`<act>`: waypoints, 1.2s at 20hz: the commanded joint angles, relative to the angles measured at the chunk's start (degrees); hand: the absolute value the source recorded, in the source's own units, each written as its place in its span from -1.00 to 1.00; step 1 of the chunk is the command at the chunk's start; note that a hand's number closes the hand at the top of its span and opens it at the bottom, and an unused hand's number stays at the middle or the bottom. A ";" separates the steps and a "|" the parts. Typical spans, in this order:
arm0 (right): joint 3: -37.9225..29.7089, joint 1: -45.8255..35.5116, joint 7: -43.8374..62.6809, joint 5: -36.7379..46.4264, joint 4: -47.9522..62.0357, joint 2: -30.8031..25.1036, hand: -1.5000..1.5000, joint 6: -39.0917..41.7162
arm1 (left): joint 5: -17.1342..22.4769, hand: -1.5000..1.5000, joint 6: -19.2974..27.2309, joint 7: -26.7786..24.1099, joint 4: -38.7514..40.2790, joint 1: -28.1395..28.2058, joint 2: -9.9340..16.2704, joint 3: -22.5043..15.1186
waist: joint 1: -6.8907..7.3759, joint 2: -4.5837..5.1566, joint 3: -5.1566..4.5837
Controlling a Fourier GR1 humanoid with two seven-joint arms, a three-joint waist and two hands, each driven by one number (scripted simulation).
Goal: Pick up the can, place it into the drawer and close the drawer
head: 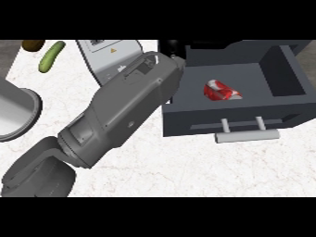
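left hand (pixel 170 47): mostly hidden past its forearm, fingers can't tell | can (pixel 221 90): just right of hand, lying inside open drawer (pixel 293 74) | step: placing done, closing pending | next: push handle (pixel 246 135) in.

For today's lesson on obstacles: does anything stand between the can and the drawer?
Nothing visible does: the can already lies inside the open drawer, and nothing sits in front of the handle.

Grey forearm (pixel 119 115) of smooth moulded panels; rounded darker elbox casing (pixel 37 173); black robot hand (pixel 170 47).
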 commanded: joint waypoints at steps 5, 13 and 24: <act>12.14 -7.73 -2.25 24.71 -2.05 1.86 -1.00 -2.32 | 1.47 -1.00 -1.22 -2.45 -0.54 0.12 0.00 -0.20 | 2.59 0.15 -0.07; 24.59 -16.00 -4.52 46.11 7.41 0.42 -1.00 -7.33 | 0.72 -1.00 0.29 0.94 -0.32 -1.74 0.00 0.92 | 4.16 -0.63 -0.09; 36.72 -31.24 -9.02 66.58 31.60 -0.70 -1.00 -18.11 | -1.84 -1.00 0.83 5.39 -4.05 -0.72 4.32 2.15 | 5.10 -0.80 -0.10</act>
